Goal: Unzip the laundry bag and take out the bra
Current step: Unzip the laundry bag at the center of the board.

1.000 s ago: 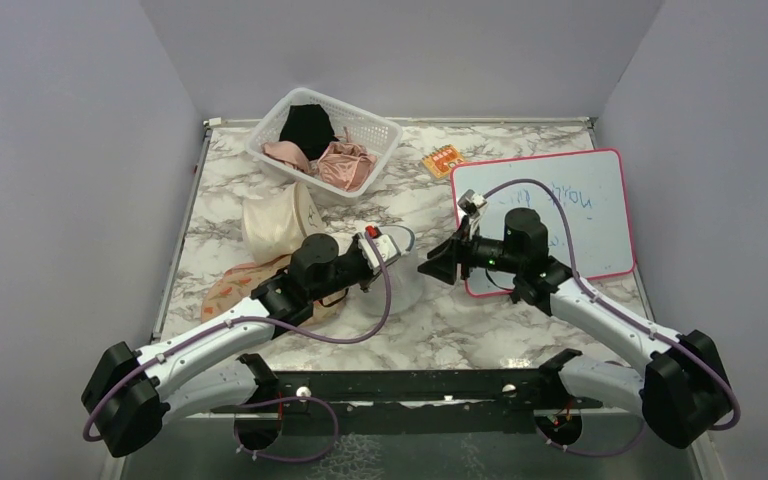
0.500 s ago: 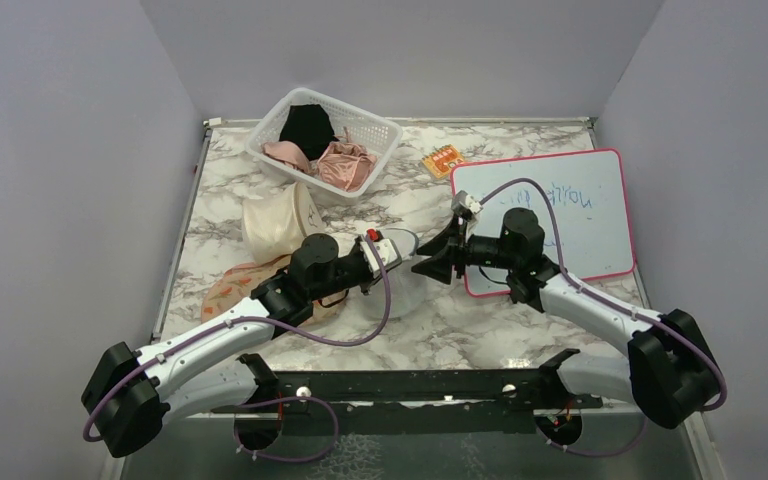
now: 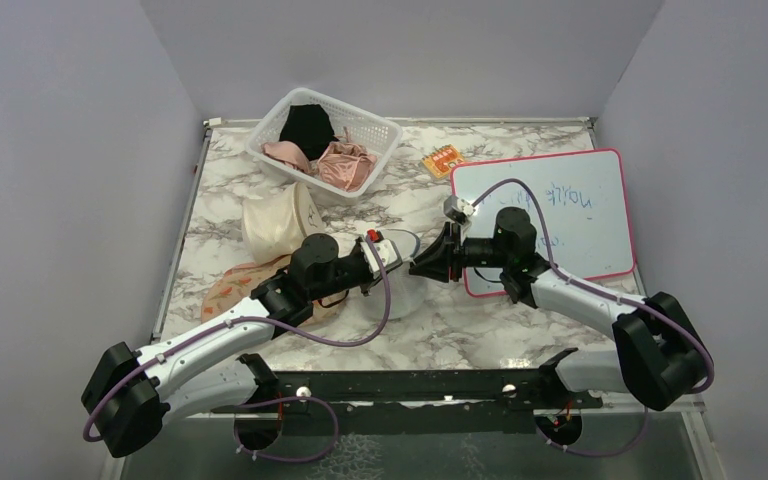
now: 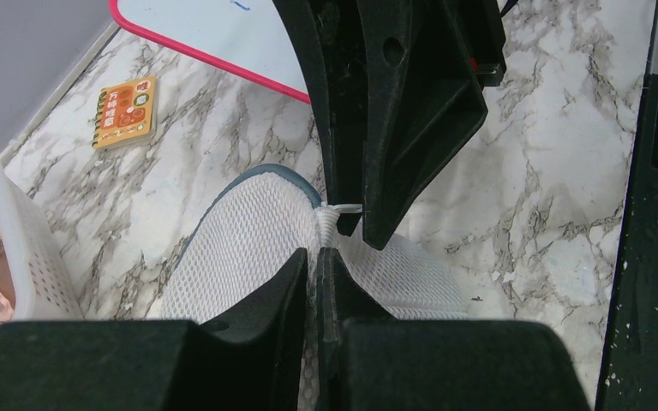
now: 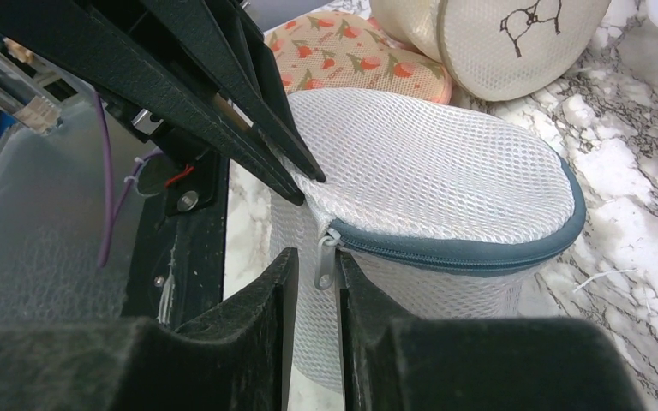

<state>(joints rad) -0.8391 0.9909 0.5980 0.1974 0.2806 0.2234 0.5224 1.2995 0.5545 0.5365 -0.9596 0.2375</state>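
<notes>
The laundry bag (image 3: 401, 292), a round white mesh drum with a grey-blue zip band, sits mid-table between both grippers; it also shows in the left wrist view (image 4: 240, 253) and the right wrist view (image 5: 445, 167). My left gripper (image 3: 397, 250) (image 4: 313, 253) is shut on a pinch of the lid's mesh. My right gripper (image 3: 419, 268) (image 5: 315, 259) stands slightly open, its fingers either side of the grey zip pull (image 5: 326, 262), which hangs in the gap. The zip is closed. The bra is hidden.
A cream cylindrical bag (image 3: 275, 222) and a flat peach floral pouch (image 3: 228, 287) lie left of the laundry bag. A white basket (image 3: 388, 127) of garments stands behind. A pink-rimmed whiteboard (image 3: 560, 215) lies to the right, an orange booklet (image 3: 444, 160) behind it.
My right gripper has turned a little and partly closed at the bag's side, bringing its fingers around the zip pull. The left gripper has kept its hold on the mesh.
</notes>
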